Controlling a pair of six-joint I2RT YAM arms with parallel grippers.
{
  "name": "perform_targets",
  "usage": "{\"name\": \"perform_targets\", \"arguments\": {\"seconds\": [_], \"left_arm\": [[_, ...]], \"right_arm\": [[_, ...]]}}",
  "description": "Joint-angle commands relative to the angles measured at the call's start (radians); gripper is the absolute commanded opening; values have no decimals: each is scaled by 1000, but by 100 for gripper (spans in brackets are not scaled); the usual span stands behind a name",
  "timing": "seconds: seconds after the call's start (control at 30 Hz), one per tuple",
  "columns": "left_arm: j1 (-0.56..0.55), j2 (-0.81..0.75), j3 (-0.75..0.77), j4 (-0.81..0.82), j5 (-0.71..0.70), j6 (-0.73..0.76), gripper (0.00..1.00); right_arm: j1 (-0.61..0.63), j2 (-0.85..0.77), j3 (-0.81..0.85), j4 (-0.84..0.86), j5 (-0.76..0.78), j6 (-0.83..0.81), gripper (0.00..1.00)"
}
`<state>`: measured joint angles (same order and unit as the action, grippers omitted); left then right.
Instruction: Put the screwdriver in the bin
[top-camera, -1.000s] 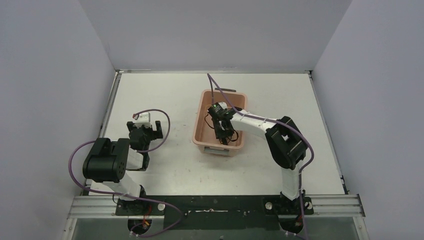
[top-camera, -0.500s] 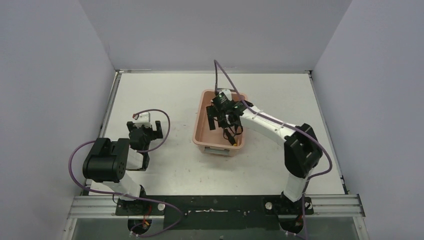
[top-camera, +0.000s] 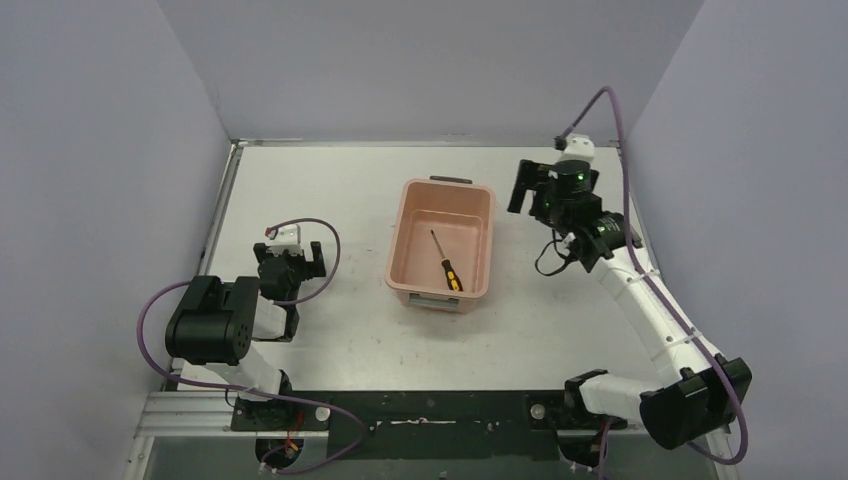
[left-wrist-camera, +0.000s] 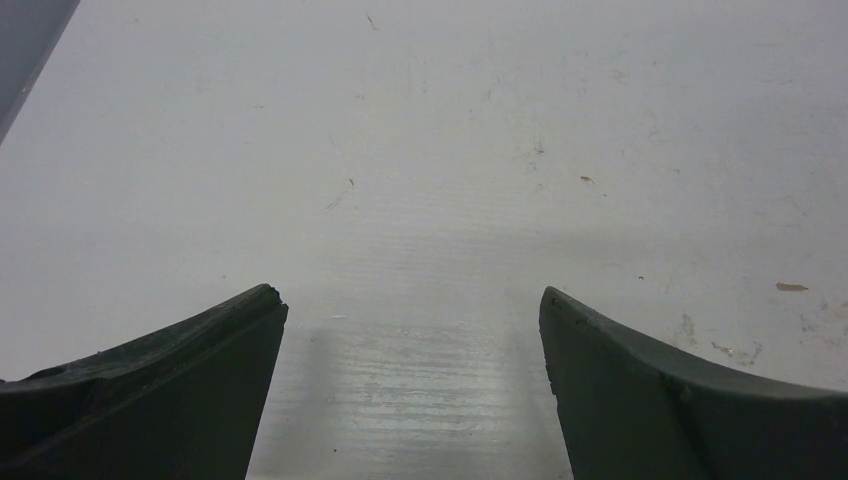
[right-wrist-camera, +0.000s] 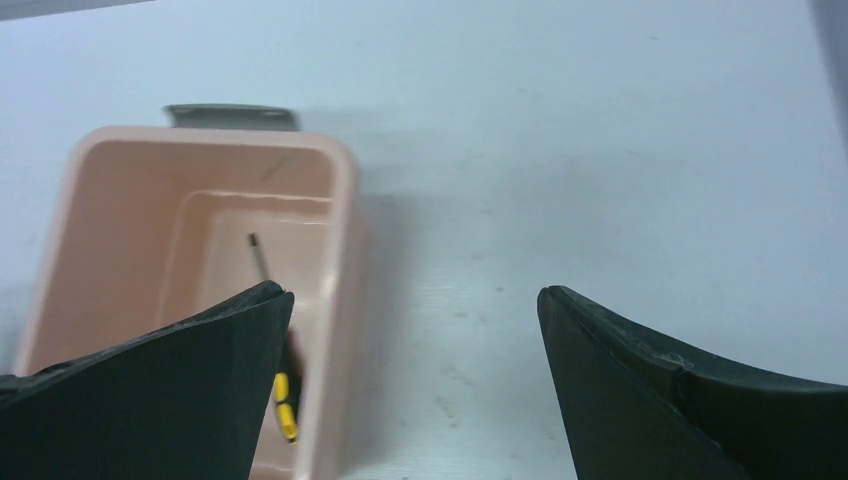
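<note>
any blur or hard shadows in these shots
Top view: even soft light, screwdriver crisp in the bin. Right wrist: near jaws dark and soft-edged, hiding part of the screwdriver; bin throws a faint shadow. Left wrist: soft shadows by the jaws on the table.

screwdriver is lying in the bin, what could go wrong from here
The screwdriver lies flat inside the bin, so little is left to fail.
1. The open right end effector hangs to the right of the bin; a low sweep home might clip its rim and shove it.
2. The right arm's purple cable loops close to the side wall and might catch there.
</note>
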<state>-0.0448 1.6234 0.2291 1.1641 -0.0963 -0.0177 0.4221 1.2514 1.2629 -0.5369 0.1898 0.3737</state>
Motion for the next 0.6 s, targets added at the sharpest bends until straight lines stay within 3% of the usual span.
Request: {"name": "perform_targets", "arguments": {"seconds": [0.0, 0.23, 0.43, 0.57], "left_arm": [[-1, -10, 19, 58, 6, 0, 97], [-1, -11, 19, 58, 5, 0, 97], [-1, -10, 19, 59, 6, -2, 97], [-1, -11, 19, 59, 6, -1, 97]], "right_arm": [[-197, -104, -158, 85, -19, -50, 100], [-414, -244, -558, 380, -90, -147, 100], [-419, -354, -860, 681, -108, -183, 100], [-419, -402, -917, 751, -113, -187, 100]]}}
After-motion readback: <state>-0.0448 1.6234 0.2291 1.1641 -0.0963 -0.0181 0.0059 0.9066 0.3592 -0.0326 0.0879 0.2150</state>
